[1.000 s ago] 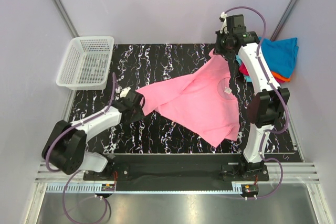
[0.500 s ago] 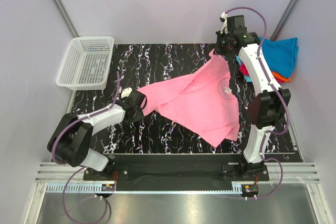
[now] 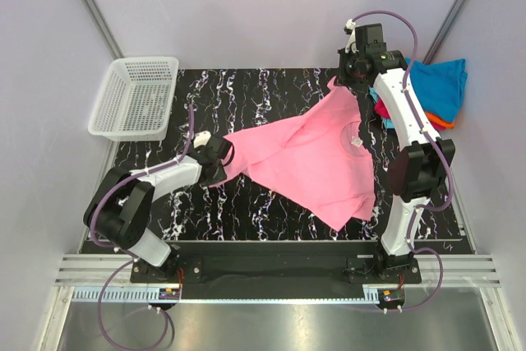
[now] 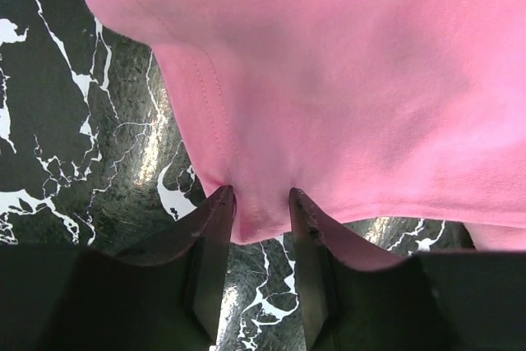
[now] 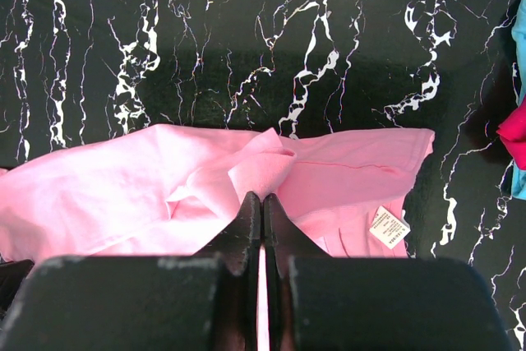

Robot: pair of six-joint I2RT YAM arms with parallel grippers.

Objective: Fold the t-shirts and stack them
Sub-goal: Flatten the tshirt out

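The right fingers [image 5: 246, 223] clamp a far fold of the pink t-shirt [image 3: 312, 154]; the left fingers [image 4: 212, 228] stand apart, straddling its left hem.

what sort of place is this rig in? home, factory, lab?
Probably a lab test cell: left arm and right arm mounted at a metal rail, marble-patterned table boxed in by plain walls, a pink t-shirt between them.

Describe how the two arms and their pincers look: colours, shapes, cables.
The left arm and right arm have glossy white link shells between bulky black joints. A thin purple cable loops along each arm. The left pincer and right pincer each have two dark, tapering fingers set on a black block.
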